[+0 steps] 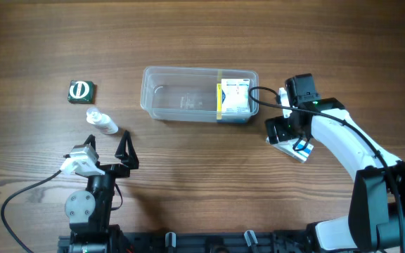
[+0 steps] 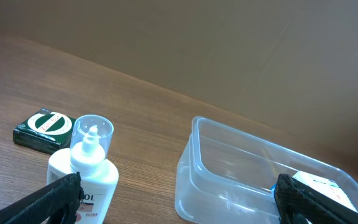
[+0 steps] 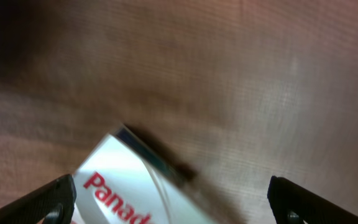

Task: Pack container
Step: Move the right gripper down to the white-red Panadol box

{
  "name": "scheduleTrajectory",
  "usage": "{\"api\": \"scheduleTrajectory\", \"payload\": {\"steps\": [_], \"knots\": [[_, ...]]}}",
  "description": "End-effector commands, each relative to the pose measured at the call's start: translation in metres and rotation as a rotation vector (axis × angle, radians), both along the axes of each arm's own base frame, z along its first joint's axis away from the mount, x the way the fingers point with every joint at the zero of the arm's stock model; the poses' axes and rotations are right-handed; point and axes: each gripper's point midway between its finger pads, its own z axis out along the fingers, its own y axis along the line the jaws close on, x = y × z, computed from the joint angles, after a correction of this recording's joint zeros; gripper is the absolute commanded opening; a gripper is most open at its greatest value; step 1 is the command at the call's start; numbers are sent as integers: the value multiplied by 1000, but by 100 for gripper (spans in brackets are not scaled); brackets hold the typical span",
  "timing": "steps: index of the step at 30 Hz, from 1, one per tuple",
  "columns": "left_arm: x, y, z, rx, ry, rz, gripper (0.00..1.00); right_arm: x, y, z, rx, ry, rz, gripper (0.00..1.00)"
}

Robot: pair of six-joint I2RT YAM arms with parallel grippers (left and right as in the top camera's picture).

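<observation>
The clear plastic container (image 1: pixel 181 95) stands at the table's middle and holds a yellow-and-white box (image 1: pixel 233 98) at its right end; the container also shows in the left wrist view (image 2: pixel 229 168). My right gripper (image 1: pixel 287 133) is open right over a white box with red lettering (image 3: pixel 126 186) that lies on the table right of the container (image 1: pixel 302 150). My left gripper (image 1: pixel 107 151) is open and empty, near the table's front left. A small white bottle (image 1: pixel 101 121) stands just beyond it (image 2: pixel 86 174).
A small dark green box (image 1: pixel 81 91) with a white round mark lies at the left, beyond the bottle; it also shows in the left wrist view (image 2: pixel 43 129). A black cable runs from the right arm past the container's right end.
</observation>
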Motion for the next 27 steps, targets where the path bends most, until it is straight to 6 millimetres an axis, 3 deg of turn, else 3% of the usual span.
{"api": "scheduleTrajectory", "payload": {"steps": [1, 9, 17, 27], "knots": [[0, 4, -2, -1, 4, 18, 100, 5, -2, -4, -57, -7, 207, 100], [0, 4, -2, -1, 4, 18, 100, 7, -1, -3, -76, -13, 300, 100], [0, 4, -2, -1, 4, 18, 100, 1, 15, -4, 18, 3, 322, 100], [0, 4, -2, -1, 4, 18, 100, 5, 20, 28, 41, -58, 332, 100]]}}
